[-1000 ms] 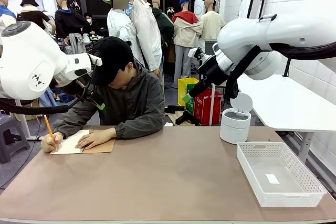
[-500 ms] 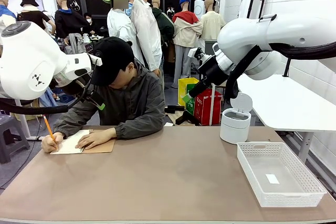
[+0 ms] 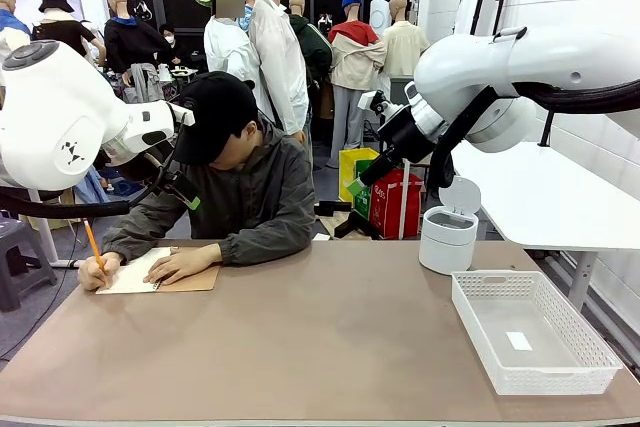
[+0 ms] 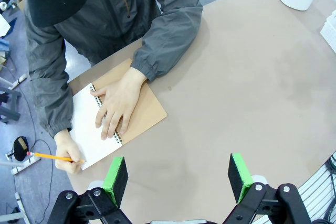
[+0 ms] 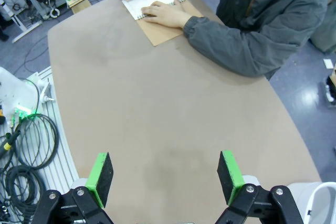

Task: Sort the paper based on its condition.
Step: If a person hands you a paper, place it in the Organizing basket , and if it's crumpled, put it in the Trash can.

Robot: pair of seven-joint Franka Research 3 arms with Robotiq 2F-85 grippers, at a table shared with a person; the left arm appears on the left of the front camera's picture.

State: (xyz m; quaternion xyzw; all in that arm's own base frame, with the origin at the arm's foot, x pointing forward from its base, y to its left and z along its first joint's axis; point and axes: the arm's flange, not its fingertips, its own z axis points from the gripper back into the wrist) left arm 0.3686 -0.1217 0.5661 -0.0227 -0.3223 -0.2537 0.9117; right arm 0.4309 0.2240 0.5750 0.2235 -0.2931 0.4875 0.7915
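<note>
A white basket (image 3: 533, 332) is sitting on the table (image 3: 320, 347) at the robot's right, and a small white slip (image 3: 518, 341) is lying flat on its floor, nothing else in it. Behind the basket, near the far edge, a round white bin (image 3: 447, 237) is standing with its lid (image 3: 459, 194) tipped up; what it is holding cannot be made out. The paper (image 4: 89, 124) is lying at the far left of the table, in front of the person, on the open notebook (image 4: 140, 113) with the brown cover spread out beside it. It is resting flat, its long axis running from the person out toward the robot, one long edge against the spiral and the other pointing toward the person's writing hand (image 4: 68, 156). That hand is pressing a pencil (image 4: 50, 157) to the page's outer corner, and the person's other hand (image 4: 118, 103) is lying palm down over the spiral, pinning the sheet. The left gripper (image 4: 178, 174) is hanging above the table with its green pads (image 4: 115, 174) spread wide and nothing between them. The right gripper (image 5: 164, 177) is likewise hanging over bare tabletop, well apart from the paper, its jaws standing wide and holding nothing.
</note>
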